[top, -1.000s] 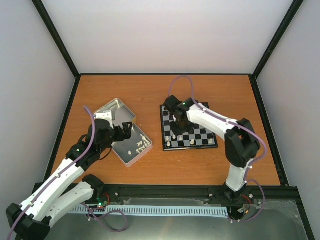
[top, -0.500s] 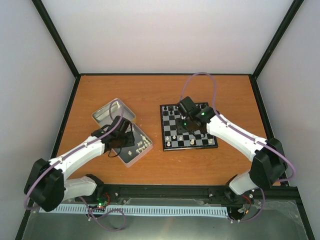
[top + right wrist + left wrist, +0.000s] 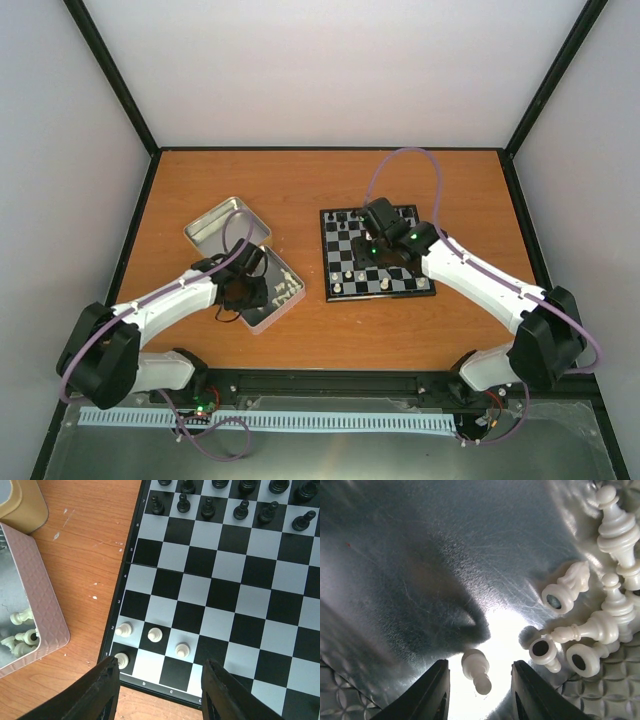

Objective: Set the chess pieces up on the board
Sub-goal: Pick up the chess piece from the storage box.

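Left gripper (image 3: 480, 692) has dropped into the tin (image 3: 395, 555) since a second ago: fingers apart, straddling a standing pawn (image 3: 476, 669); remaining chess pieces (image 3: 592, 625) heaped just beside. Right gripper (image 3: 160, 690) has backed off over the board (image 3: 220, 595), fingers apart, empty; six white men (image 3: 154, 634) stand placed. Next pick looks imminent.

I find the tin (image 3: 410, 550) to be scratched, shiny metal. The chess pieces (image 3: 615, 530) look like glossy plastic; the table (image 3: 85, 540) looks like matt wood.
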